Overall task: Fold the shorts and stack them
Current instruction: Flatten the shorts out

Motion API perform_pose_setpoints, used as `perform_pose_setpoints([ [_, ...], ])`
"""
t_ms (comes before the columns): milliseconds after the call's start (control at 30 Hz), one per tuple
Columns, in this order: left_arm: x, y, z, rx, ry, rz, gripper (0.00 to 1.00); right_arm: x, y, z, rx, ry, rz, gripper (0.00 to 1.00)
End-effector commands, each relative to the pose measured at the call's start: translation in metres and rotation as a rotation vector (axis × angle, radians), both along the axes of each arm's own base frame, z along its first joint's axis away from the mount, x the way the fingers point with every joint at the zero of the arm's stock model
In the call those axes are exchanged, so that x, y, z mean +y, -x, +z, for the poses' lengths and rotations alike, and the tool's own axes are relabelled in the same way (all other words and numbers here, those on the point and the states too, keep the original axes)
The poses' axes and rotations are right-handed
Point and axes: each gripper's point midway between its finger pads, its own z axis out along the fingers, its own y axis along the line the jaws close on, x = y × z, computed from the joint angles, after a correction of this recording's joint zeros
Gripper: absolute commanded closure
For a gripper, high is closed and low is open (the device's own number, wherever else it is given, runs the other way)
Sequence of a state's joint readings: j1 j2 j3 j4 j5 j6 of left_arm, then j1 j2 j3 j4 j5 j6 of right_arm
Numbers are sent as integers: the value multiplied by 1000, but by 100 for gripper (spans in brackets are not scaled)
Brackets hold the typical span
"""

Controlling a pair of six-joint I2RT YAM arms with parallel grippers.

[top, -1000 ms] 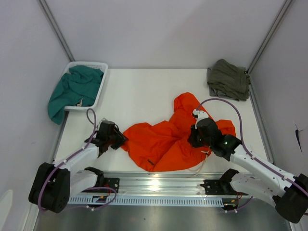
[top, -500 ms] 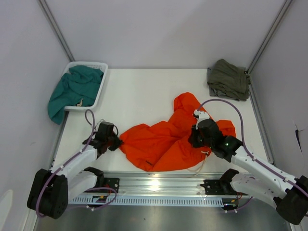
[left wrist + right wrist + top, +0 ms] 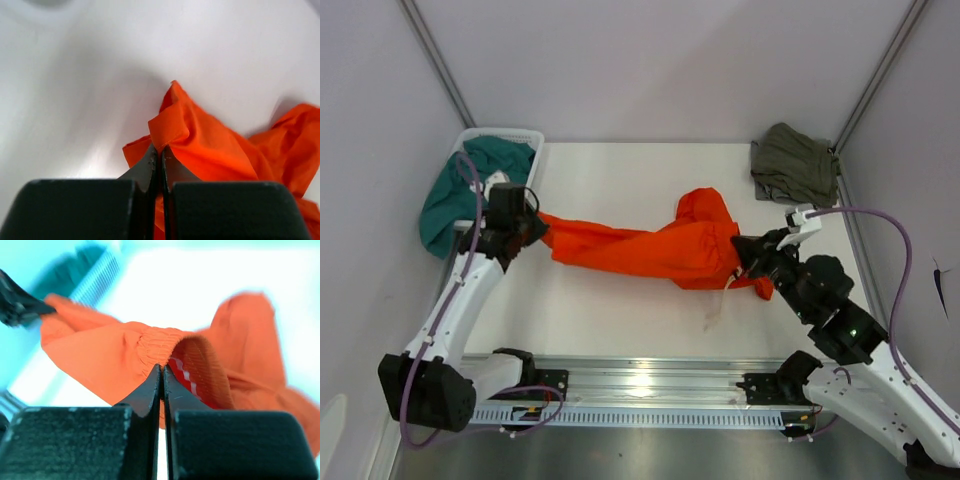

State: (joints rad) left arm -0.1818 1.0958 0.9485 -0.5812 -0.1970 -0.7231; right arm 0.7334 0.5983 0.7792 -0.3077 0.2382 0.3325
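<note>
From above, the orange shorts (image 3: 640, 250) span the middle of the counter (image 3: 620, 180) in a long band between the two arms. The left jaws are closed on the band's left end, just beside the white basket (image 3: 527, 185) that holds a teal garment (image 3: 470, 190). The right jaws are closed on its right end, where a pale cord (image 3: 713, 312) trails down. An olive garment (image 3: 795, 165) lies in the far right corner, well apart. In the left wrist view, the jaws are pressed together on a small folded edge of the orange shorts (image 3: 210, 145), above the counter (image 3: 75, 75). In the right wrist view, the jaws are pinched tight on the gathered waistband (image 3: 160, 342) of the orange shorts (image 3: 95, 357).
</note>
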Motion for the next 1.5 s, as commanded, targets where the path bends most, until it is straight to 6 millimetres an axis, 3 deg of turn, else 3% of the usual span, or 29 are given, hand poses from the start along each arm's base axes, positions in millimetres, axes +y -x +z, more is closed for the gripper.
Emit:
perform_pose_setpoints([
  [0, 26, -26, 50, -56, -49, -10, 100, -15, -2, 90, -291, -124, -50, 100],
  [33, 30, -26, 51, -30, -50, -9, 100, -15, 5, 103, -341, -144, -25, 100],
  [67, 33, -37, 73, -66, -50, -10, 100, -15, 9, 113, -382, -153, -9, 100],
  [100, 41, -51, 86, -75, -57, -5, 100, -18, 13, 135, -473, -175, -5, 100],
  [133, 43, -52, 85, -46, -54, -6, 100, -16, 16, 144, -505, -177, 16, 100],
  [200, 47, -74, 126, -108, -32, -19, 100, -15, 19, 162, -574, -160, 28, 100],
  [233, 45, -75, 144, -124, -23, -28, 100, -13, 27, 180, -615, -167, 62, 100],
  [367, 33, -72, 189, -202, 22, -79, 100, -7, 47, 216, -701, -192, 153, 100],
  [433, 35, -58, 213, -250, 7, -74, 100, -4, 59, 223, -720, -199, 206, 100],
  [667, 39, 3, 264, -378, -33, -58, 100, 2, 105, 253, -748, -223, 402, 100],
  [833, 46, 42, 287, -436, -70, -24, 100, 3, 128, 265, -736, -255, 501, 100],
  [967, 50, 70, 307, -493, -95, -4, 100, -1, 134, 273, -709, -284, 506, 100],
  [1067, 51, 70, 312, -508, -102, 1, 100, 1, 114, 272, -646, -271, 440, 100],
  [1167, 48, 40, 300, -466, -93, -23, 100, 15, 72, 258, -574, -225, 348, 100],
  [1200, 47, 27, 297, -461, -88, -32, 100, 16, 56, 253, -561, -210, 294, 100],
  [1233, 46, 5, 281, -408, -81, -38, 100, 22, 44, 243, -541, -198, 276, 100],
  [1333, 47, -42, 259, -344, -67, -42, 100, 33, 5, 243, -533, -235, 232, 100],
  [1367, 46, -53, 262, -352, -60, -46, 100, 20, -34, 244, -539, -240, 163, 100],
  [1400, 44, -65, 258, -341, -52, -56, 100, 27, -40, 240, -526, -253, 283, 100],
  [1433, 45, -76, 252, -316, -51, -55, 100, 22, -57, 238, -436, -386, 314, 100],
  [1467, 45, -99, 259, -325, -50, -55, 100, 11, -68, 253, -511, -421, 335, 100],
])
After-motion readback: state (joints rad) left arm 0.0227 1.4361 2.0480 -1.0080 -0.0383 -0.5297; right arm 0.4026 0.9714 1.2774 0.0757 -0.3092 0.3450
